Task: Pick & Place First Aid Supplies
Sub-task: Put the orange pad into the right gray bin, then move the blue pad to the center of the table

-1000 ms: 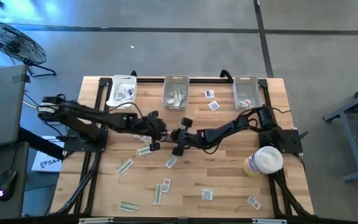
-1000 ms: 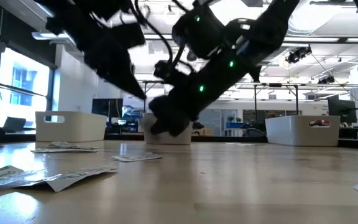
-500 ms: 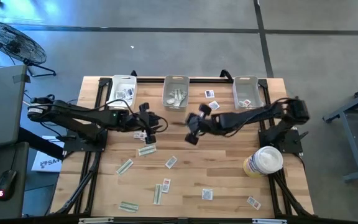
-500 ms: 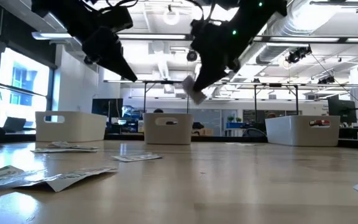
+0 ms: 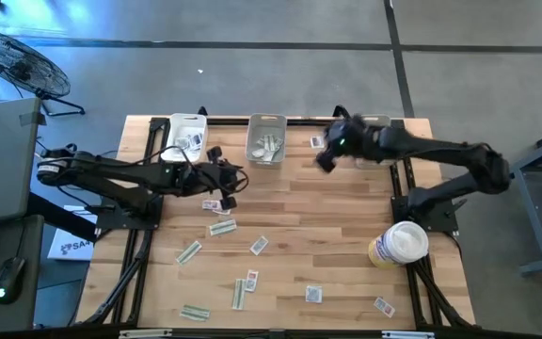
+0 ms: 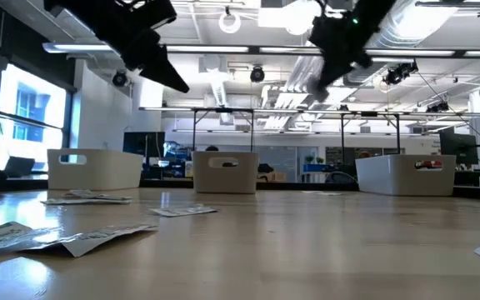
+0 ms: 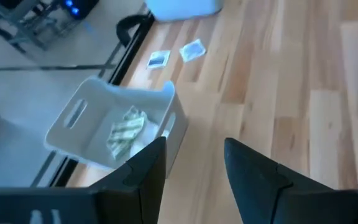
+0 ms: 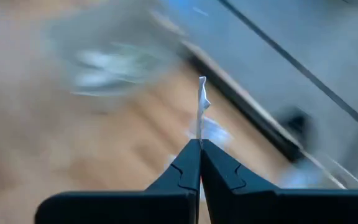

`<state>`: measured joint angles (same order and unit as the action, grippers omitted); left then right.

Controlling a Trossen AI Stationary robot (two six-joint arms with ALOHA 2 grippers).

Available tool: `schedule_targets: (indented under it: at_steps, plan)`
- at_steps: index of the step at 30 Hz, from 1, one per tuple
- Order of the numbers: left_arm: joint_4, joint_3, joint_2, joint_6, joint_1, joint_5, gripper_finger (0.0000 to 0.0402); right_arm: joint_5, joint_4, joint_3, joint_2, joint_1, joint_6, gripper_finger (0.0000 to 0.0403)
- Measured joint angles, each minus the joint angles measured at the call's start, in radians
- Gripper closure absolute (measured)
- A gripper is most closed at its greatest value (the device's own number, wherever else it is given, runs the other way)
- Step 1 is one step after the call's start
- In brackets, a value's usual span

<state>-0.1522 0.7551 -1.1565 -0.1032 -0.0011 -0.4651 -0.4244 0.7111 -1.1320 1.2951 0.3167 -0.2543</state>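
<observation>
- Near edge, 5 to 7 o'clock on the counter [image 5: 346,245]: loose packets [image 5: 249,281] lie flat and scattered, their long axes pointing every way; these are yet to be picked.
- Centre-left, about 9 o'clock: the left gripper [image 5: 226,181] hovers above the counter with its fingers [image 7: 253,180] apart and empty, just beside two packets.
- Far, about 1 o'clock: the right gripper [image 5: 326,158] is raised between the middle bin [image 5: 265,121] and right bin [image 5: 373,122], fingers pinched on a thin white packet [image 8: 201,106] held edge-on, its long axis running straight out from the tips.
- Step in hand, as I judge it: carrying to a bin. Next: get over the proper bin, then release.
</observation>
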Motion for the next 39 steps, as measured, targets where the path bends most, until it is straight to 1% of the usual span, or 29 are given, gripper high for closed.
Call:
schedule_targets:
  at_steps: [2,4,6,9,11,15,19,23,26,28,29,34,36,39]
  plan:
    - [0.018,0.000,-0.021,-0.018,0.035,0.065,0.0243,-0.020,0.103,0.000,-0.012,0.082,-0.038,0.0402]
    - [0.023,-0.007,-0.042,-0.035,0.071,0.136,0.0243,0.009,0.202,0.000,-0.003,0.164,-0.072,0.0402]
    - [0.051,-0.006,-0.064,-0.042,0.101,0.174,0.0243,0.033,0.269,0.000,0.020,0.233,-0.113,0.0402]
    - [0.048,-0.006,-0.086,-0.003,0.129,0.182,0.0243,0.065,0.324,0.000,0.066,0.323,-0.126,0.0402]
    - [0.039,-0.006,-0.097,0.022,0.129,0.182,0.0243,0.087,0.334,0.000,0.107,0.372,-0.102,0.0402]
    - [0.028,-0.006,-0.098,0.068,0.125,0.190,0.0243,0.167,0.371,0.001,0.202,0.453,-0.082,0.0402]
    - [0.019,-0.006,-0.099,0.115,0.125,0.194,0.0243,0.140,0.414,0.001,0.279,0.484,-0.088,0.0402]
    - [0.017,-0.006,-0.099,0.115,0.125,0.196,0.0243,0.169,0.416,0.001,0.336,0.491,-0.104,0.0401]
    - [0.022,-0.006,-0.099,0.111,0.125,0.196,0.0243,0.168,0.420,0.001,0.371,0.494,-0.123,0.0389]
    - [0.022,-0.006,-0.099,0.111,0.125,0.195,0.0243,0.155,0.435,0.001,0.384,0.494,-0.109,0.0374]
    - [0.022,-0.006,-0.099,0.111,0.125,0.195,0.0243,0.132,0.441,0.001,0.386,0.494,-0.108,0.0364]
    - [0.023,-0.006,-0.099,0.109,0.125,0.195,0.0243,-0.028,0.524,0.001,0.369,0.494,-0.112,0.0309]
    - [0.022,-0.006,-0.099,0.109,0.125,0.195,0.0243,-0.075,0.573,0.001,0.349,0.493,-0.127,0.0288]
    - [0.023,-0.006,-0.099,0.109,0.125,0.195,0.0243,-0.076,0.644,0.001,0.303,0.481,-0.161,0.0264]
